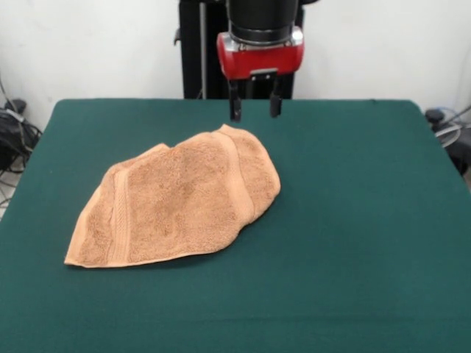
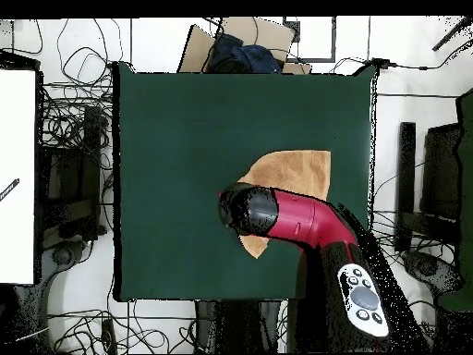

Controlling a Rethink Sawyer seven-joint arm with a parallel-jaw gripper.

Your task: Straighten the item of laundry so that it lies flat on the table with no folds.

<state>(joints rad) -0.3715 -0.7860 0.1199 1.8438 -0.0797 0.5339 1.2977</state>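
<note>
Green felt is covering the table [image 1: 353,220]; the folded towel [image 1: 180,202] is lying just before the gripper [image 1: 255,108], hovering with fingers parted, empty.

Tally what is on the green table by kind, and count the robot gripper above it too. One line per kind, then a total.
Towel (orange-tan, partly folded over): 1
Gripper (hanging open above the towel's far edge): 1
Total: 2
</note>
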